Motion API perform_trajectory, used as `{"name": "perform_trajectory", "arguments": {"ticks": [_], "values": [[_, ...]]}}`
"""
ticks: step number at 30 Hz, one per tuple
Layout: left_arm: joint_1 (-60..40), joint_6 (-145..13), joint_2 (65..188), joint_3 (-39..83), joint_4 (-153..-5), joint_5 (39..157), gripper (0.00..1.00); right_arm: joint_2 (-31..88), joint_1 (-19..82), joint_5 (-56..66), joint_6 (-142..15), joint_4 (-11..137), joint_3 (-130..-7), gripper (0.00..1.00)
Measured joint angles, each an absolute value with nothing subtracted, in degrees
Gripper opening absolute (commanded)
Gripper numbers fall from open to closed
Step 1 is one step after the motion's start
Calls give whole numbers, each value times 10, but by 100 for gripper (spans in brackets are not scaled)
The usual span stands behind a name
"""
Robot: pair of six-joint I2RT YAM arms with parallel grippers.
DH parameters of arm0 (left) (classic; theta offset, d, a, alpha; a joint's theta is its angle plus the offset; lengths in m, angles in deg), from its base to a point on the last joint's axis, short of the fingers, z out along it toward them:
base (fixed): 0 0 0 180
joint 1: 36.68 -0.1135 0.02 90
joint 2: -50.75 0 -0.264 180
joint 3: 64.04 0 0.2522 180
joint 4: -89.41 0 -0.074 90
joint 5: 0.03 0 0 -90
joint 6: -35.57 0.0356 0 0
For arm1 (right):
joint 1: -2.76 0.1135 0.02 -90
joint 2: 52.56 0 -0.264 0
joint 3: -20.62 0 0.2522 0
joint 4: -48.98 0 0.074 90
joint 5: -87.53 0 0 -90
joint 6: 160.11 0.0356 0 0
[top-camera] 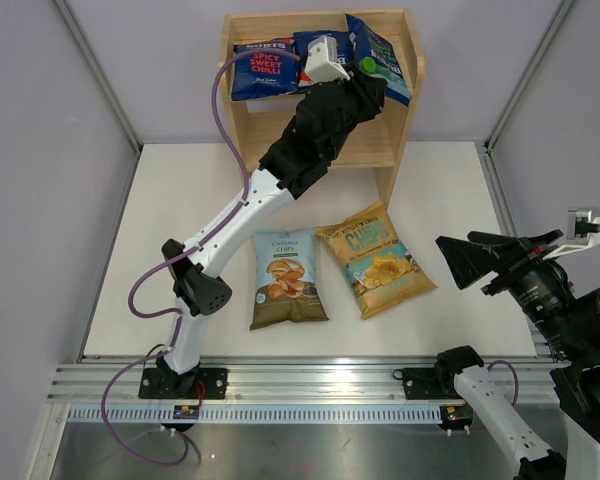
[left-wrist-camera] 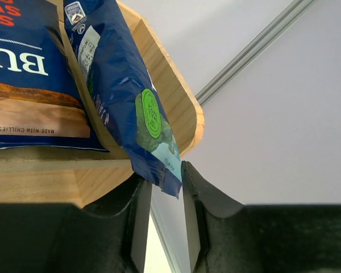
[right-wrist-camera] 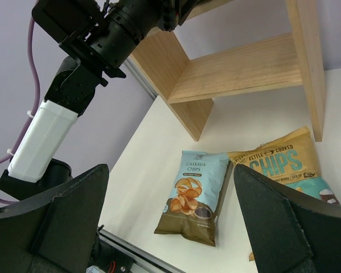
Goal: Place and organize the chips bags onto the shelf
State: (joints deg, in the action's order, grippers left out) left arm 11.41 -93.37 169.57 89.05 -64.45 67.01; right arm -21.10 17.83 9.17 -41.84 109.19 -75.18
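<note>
On the top tier of the light wooden two-tier shelf (top-camera: 368, 150), a dark blue, red-lettered Burts bag (top-camera: 264, 68) lies at left. A second dark blue bag (top-camera: 318, 42) sits beside it, and a green-marked dark blue bag (left-wrist-camera: 122, 85) leans at right. Its lower corner hangs between the left fingers (left-wrist-camera: 137, 216), which are narrowly apart; whether they pinch it cannot be told. Judging by this, three bags are shelved and two remain: the pale-blue and olive Cassava bag (top-camera: 287, 278) and the yellow and teal chips bag (top-camera: 377, 260) lie on the white surface (top-camera: 180, 220). The right fingers (right-wrist-camera: 62, 216) gape wide, holding nothing.

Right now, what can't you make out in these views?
- Middle Burts bag: top view, mostly under the left arm wrist; label unreadable.
- Left gripper: left wrist view, corner of green-marked bag hangs between the fingers; contact unclear.
- Shelf top tier: right wrist view, cut off by the upper edge.
</note>
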Motion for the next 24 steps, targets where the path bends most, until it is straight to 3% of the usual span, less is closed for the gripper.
{"name": "perform_trajectory", "arguments": {"ticks": [12, 24], "values": [[106, -938, 1706, 897, -645, 685, 17, -219, 178, 86, -433, 1104, -755, 100], [86, -970, 1746, 908, -646, 721, 15, -223, 178, 75, -442, 1111, -755, 99]]}}
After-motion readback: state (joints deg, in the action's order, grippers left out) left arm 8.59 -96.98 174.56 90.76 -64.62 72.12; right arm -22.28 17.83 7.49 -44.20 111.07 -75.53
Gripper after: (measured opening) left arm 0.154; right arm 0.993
